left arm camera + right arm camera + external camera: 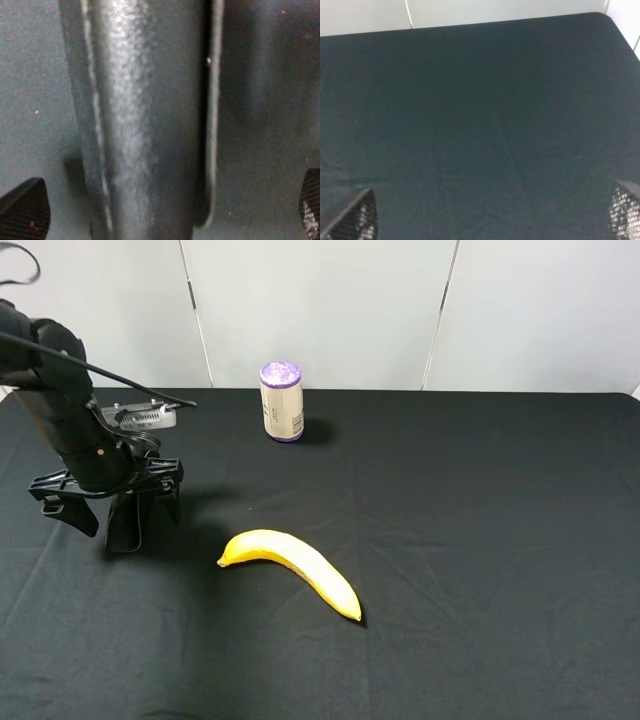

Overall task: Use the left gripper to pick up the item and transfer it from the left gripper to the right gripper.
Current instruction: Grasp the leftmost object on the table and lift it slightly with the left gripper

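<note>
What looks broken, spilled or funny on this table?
Nothing stands out. The can stands upright, the banana lies whole on the black cloth, and the black pouch sits untouched between the jaws of the open left gripper.

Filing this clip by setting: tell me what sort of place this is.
Probably a robot test bench in a lab: a table draped in black cloth, plain white wall panels behind, and unrelated props, a banana and a purple-lidded can, laid out beside a robot arm.

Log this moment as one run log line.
phase: pre-grasp | left gripper: open, straddling item | right gripper: open, above tablecloth | handover: not yet done
</note>
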Controlling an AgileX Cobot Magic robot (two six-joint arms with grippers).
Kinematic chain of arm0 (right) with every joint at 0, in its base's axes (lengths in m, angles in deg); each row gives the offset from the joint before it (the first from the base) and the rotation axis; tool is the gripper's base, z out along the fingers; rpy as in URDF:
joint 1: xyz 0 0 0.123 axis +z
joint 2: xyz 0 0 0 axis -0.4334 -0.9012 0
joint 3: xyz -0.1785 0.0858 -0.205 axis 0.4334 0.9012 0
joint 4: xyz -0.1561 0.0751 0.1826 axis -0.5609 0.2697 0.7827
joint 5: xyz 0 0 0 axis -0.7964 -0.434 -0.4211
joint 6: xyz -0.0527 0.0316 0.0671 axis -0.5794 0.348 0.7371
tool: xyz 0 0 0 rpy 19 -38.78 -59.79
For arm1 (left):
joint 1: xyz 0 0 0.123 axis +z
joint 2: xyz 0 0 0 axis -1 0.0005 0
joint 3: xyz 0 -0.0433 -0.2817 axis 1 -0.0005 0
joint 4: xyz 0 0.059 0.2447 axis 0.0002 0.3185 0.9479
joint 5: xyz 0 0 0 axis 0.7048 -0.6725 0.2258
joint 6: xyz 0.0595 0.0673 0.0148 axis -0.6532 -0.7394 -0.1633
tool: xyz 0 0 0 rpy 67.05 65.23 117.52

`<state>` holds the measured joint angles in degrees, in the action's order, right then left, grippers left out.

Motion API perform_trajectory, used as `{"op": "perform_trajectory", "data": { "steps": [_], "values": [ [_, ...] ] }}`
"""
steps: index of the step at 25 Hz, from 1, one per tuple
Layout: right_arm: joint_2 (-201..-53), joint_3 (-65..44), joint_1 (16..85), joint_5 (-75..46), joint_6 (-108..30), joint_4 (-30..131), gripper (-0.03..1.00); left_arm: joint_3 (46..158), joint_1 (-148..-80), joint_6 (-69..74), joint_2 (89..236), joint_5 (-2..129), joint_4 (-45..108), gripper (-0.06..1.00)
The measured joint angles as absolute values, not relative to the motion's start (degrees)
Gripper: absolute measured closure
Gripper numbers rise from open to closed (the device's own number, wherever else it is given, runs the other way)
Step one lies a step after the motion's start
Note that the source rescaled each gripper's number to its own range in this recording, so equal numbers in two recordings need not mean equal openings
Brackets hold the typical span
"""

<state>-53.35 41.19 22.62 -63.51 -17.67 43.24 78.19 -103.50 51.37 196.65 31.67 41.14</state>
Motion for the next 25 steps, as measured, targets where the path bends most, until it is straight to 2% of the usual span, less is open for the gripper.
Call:
{"op": "perform_trajectory", "data": {
  "steps": [10,13,15,17,19,21,22,25],
  "values": [
    [-53.3,41.2,22.6,-63.6,-17.7,43.2,-0.03,78.2,-103.5,52.5,197.3,33.4,44.2,-0.05],
    [-53.3,41.2,22.6,-63.6,-17.7,43.2,-0.03,78.2,-103.5,52.5,197.3,33.4,44.2,0.00],
    [-53.3,41.2,22.6,-63.6,-17.7,43.2,-0.03,78.2,-103.5,52.6,197.3,33.4,44.4,0.09],
    [-53.3,41.2,22.6,-63.6,-17.7,43.2,-0.03,78.2,-103.5,52.9,197.3,33.4,44.5,0.25],
    [-53.3,41.2,22.6,-63.6,-17.7,43.2,-0.03,78.2,-103.5,53.8,197.6,33.2,45.2,0.47],
    [-53.3,41.2,22.6,-63.6,-17.7,43.2,-0.03,78.2,-103.5,54.2,198.2,33.0,45.6,0.82],
    [-53.3,41.2,22.6,-63.6,-17.7,43.2,-0.03,78.5,-103.5,54.2,198.4,32.8,45.6,0.92],
    [-53.3,41.2,22.6,-63.6,-17.7,43.2,-0.03,78.7,-103.5,54.2,198.6,32.6,45.7,0.92]
  ]
}}
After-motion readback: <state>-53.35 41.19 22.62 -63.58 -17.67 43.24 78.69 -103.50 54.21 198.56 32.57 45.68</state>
